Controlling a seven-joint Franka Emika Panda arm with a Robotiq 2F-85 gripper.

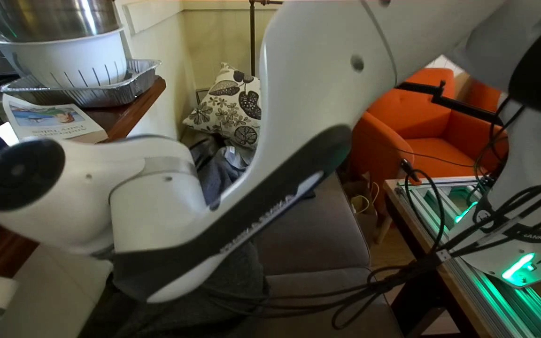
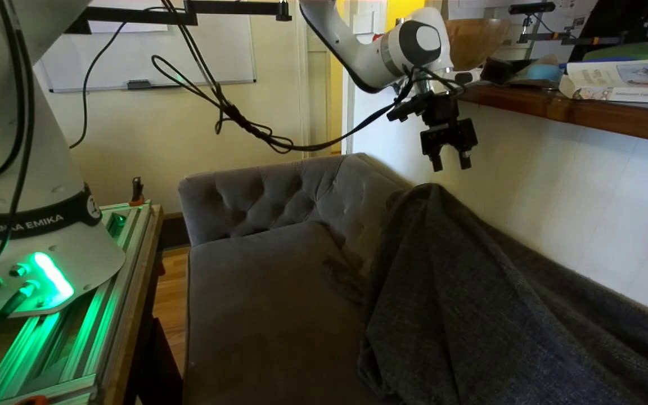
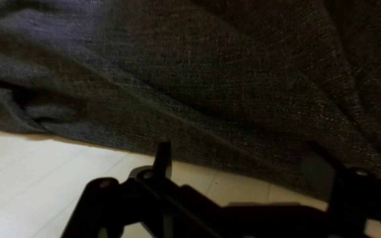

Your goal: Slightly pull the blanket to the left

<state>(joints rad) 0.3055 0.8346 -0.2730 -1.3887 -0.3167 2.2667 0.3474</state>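
Observation:
The blanket [image 2: 487, 304] is a large dark grey cloth. In an exterior view it drapes in folds over the sofa's back and seat along the wall, with a raised peak near its far end. It also shows in an exterior view [image 1: 219, 173], largely hidden behind my arm. In the wrist view the blanket [image 3: 190, 76] fills the upper part, with its edge against a pale wall. My gripper [image 2: 451, 162] points down above the blanket, close to the wall and apart from the cloth. In the wrist view the gripper's [image 3: 239, 147] fingers are spread wide with nothing between them.
The grey tufted sofa [image 2: 268, 292] stands along the pale wall [image 2: 599, 208]. A wooden ledge [image 2: 526, 105] juts out beside my wrist, bearing a book [image 2: 628, 81] and a wooden bowl [image 2: 476, 39]. A floral cushion [image 1: 233, 103] and an orange armchair [image 1: 416, 117] show farther off.

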